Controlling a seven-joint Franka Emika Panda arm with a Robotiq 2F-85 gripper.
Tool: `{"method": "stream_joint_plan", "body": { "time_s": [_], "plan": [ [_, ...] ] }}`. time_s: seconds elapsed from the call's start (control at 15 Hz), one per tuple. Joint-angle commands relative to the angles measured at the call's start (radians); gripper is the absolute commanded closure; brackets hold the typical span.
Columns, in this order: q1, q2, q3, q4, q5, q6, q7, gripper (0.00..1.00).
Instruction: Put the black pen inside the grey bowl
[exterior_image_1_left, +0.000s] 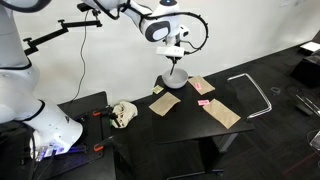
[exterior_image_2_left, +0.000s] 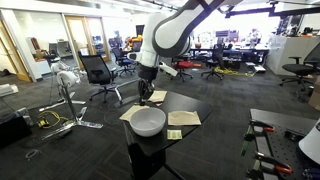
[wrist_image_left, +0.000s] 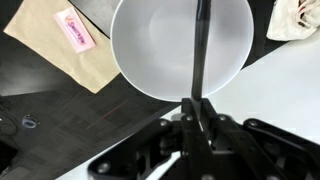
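Observation:
The grey bowl (wrist_image_left: 165, 50) fills the top of the wrist view, seen from straight above, with a pale empty inside. My gripper (wrist_image_left: 195, 105) is shut on the black pen (wrist_image_left: 200, 45), which sticks out from the fingers over the bowl's inside. In both exterior views the gripper (exterior_image_1_left: 176, 55) (exterior_image_2_left: 147, 88) hangs directly above the bowl (exterior_image_1_left: 175, 76) (exterior_image_2_left: 148, 122) on the dark table. The pen shows there as a thin dark stick.
Tan paper pieces (exterior_image_1_left: 165, 103) (exterior_image_1_left: 222, 113) lie around the bowl, and a small pink object (wrist_image_left: 75, 28) lies on one of them. A lumpy beige object (exterior_image_1_left: 123, 113) sits near the table edge. A bent silver tube (exterior_image_1_left: 255, 95) lies beyond the table's edge.

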Motion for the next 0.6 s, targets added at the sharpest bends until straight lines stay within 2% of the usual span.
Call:
{"method": "stream_joint_plan", "body": {
  "time_s": [0.0, 0.2, 0.53],
  "plan": [
    [-0.042, 0.054, 0.030, 0.027, 0.056, 0.031, -0.152, 0.97],
    [-0.067, 0.105, 0.043, 0.059, 0.086, 0.029, -0.250, 0.97],
    [-0.089, 0.150, 0.072, 0.102, 0.144, 0.025, -0.337, 0.97]
  ]
}}
